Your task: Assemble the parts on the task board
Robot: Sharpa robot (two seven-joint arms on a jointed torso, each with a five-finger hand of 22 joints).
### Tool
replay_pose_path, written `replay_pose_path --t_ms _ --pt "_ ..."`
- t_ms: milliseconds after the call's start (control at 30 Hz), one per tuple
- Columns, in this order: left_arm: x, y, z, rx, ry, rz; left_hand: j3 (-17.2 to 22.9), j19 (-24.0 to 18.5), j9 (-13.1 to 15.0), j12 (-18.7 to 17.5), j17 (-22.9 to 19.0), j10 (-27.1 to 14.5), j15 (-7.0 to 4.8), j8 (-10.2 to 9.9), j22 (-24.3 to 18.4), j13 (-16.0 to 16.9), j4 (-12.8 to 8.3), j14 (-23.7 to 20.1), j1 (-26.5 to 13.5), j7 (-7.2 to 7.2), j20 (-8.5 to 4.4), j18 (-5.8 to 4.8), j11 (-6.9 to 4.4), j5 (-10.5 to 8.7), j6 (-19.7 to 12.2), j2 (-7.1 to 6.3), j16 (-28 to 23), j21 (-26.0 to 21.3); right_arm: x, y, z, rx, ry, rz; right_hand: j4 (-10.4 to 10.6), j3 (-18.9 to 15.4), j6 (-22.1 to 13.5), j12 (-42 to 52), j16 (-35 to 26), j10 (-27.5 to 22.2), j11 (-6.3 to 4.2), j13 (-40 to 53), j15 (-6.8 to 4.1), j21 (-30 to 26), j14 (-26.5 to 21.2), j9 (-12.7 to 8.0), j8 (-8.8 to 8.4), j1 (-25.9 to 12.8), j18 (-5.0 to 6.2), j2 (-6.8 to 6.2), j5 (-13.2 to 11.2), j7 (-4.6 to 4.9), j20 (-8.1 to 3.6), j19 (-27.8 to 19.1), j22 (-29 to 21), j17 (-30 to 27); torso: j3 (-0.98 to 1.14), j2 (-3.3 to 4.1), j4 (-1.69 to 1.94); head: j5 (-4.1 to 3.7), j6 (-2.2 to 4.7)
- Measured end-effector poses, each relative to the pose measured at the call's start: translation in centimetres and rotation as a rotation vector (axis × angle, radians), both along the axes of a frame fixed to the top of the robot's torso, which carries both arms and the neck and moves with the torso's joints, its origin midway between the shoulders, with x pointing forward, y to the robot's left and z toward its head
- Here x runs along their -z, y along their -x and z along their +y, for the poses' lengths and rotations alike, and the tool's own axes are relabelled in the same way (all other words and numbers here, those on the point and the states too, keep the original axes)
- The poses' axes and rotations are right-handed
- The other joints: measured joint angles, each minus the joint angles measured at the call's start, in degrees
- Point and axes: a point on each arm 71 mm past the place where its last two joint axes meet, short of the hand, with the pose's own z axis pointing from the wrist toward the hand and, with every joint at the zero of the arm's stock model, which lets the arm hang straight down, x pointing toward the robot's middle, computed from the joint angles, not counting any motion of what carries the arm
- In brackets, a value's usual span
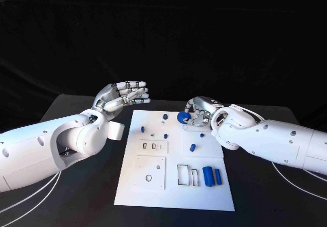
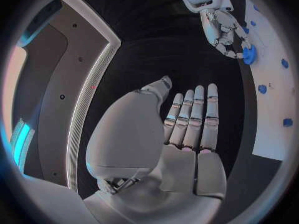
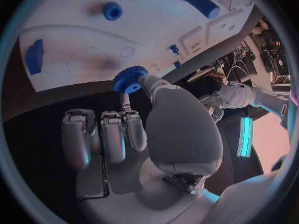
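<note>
The white task board (image 1: 174,189) lies in the middle of the black table. At its far right part my right hand (image 1: 199,113) pinches a blue toothed wheel (image 1: 183,117) between thumb and a finger, just above the board. The right wrist view shows this wheel (image 3: 129,79) at the tips of the hand (image 3: 124,134), close over a faint circle on the board (image 3: 156,30). My left hand (image 1: 124,97) is raised beyond the board's far left corner, fingers stretched out, holding nothing. From the left wrist, that hand (image 2: 187,129) is flat and the wheel (image 2: 249,55) sits at the board's edge.
Small blue pegs stand on the board (image 1: 165,116) (image 1: 142,128) (image 1: 192,147). Two blue cylinders (image 1: 208,176) (image 1: 218,176) lie beside a rectangular slot (image 1: 187,175) at the near right. A raised plate with an oval hole (image 1: 150,172) is at the near left. White cables trail off both sides.
</note>
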Motion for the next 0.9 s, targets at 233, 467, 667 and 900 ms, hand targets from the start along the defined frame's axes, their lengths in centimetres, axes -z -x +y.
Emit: replay_pose_path --t_ms 233,467,667,900 --pt "0.0 0.0 -0.1 0.002 0.001 0.000 0.0 0.0 0.0 0.0 0.0 0.0 0.00 0.0 0.0 0.0 0.0 0.0 0.0 0.00 0.00 0.00 0.00 0.00 0.0 0.00 0.0 0.0 -0.3 0.3 3.2 -0.055 0.005 -0.044 -0.1 0.1 0.3 0.0 0.0 0.0 0.00 0.0 -0.20 0.0 0.2 0.0 -0.28 0.0 0.00 -0.01 0.0 -0.25 0.00 0.0 0.0 0.0 -0.01 0.04 0.10 0.02 0.01" --pt "0.0 0.0 -0.2 0.005 0.002 0.000 0.0 0.0 0.0 0.0 0.0 0.0 0.00 0.0 0.0 0.0 0.0 0.0 0.0 0.00 0.00 0.00 0.00 0.00 0.0 0.00 0.0 0.0 0.1 0.1 5.2 -0.074 0.021 -0.069 -0.2 0.2 0.4 0.0 0.0 0.0 0.00 0.0 -0.20 0.0 0.2 0.0 -0.47 -0.1 0.00 -0.08 0.0 -0.42 0.00 0.0 0.0 0.0 -0.04 0.13 0.14 0.19 -0.15" --pt "0.0 0.0 -0.4 0.008 0.003 0.000 0.0 0.0 0.0 0.0 0.0 0.0 0.00 0.0 0.0 0.0 0.0 0.0 0.0 0.00 0.00 0.00 0.00 0.00 0.0 0.00 0.0 0.0 0.8 0.0 6.3 -0.082 0.032 -0.072 -0.2 0.2 0.5 0.0 0.0 0.0 0.00 0.0 -0.20 0.0 0.2 0.0 -0.60 -0.1 0.00 -0.09 -0.1 -0.49 0.00 0.0 0.0 0.0 -0.05 0.15 0.13 0.25 -0.27" --pt "0.0 0.0 -0.5 0.010 0.004 0.000 0.0 0.0 0.0 0.0 0.0 0.0 0.00 0.0 0.0 0.0 0.0 0.0 0.0 0.00 0.00 0.00 0.00 0.00 0.0 0.00 0.0 0.0 1.4 0.0 6.8 -0.086 0.039 -0.072 -0.3 0.3 0.5 0.0 0.0 0.0 0.01 0.0 -0.20 0.0 0.2 0.0 -0.79 -0.1 0.00 -0.09 -0.1 -0.53 0.01 0.0 0.0 0.0 -0.04 0.23 0.12 0.30 -0.41"
